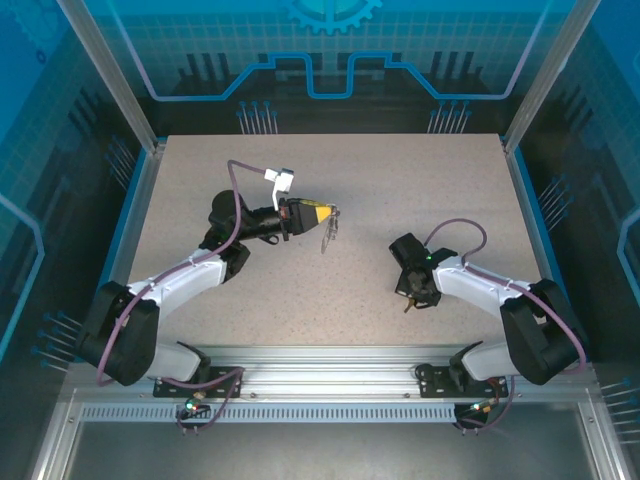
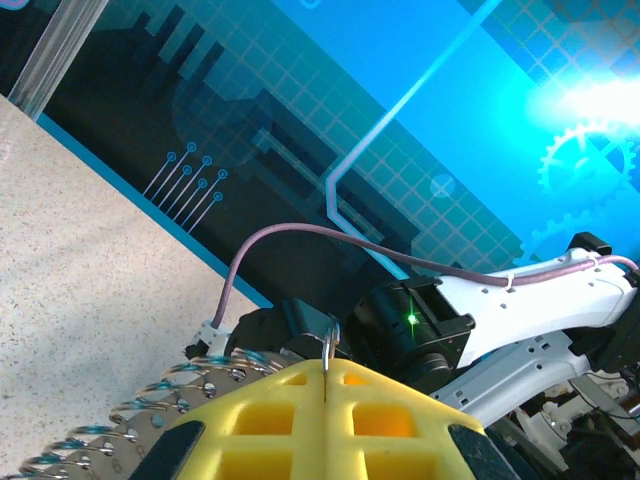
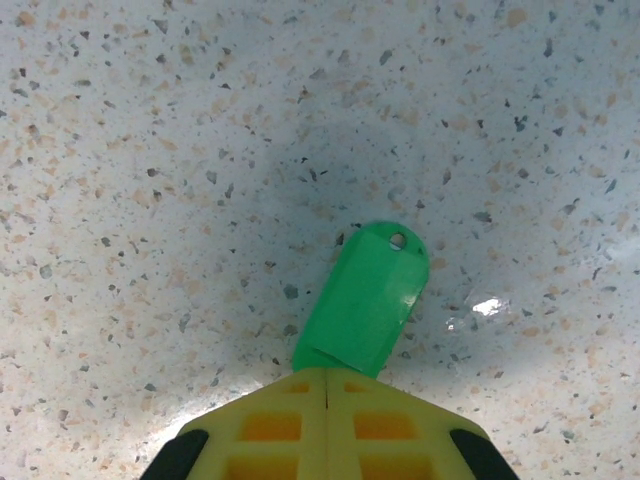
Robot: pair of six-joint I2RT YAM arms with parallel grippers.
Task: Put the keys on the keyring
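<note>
Key-grasp step: right gripper [image 3: 328,388] pinching green plastic-headed key [image 3: 368,295], hole outward, low over table; left gripper [image 2: 325,378] clamped on dark grey oval keyring [image 1: 330,235]. Next, probably: lift, align hole with ring.

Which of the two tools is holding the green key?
The right tool: the green key sticks out of its shut grip. The left tool grips the dark keyring instead.

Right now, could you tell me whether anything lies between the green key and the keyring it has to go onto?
Nothing visible does. The right gripper is shut on the key, the left gripper is shut on the keyring, and bare table lies between them.
</note>
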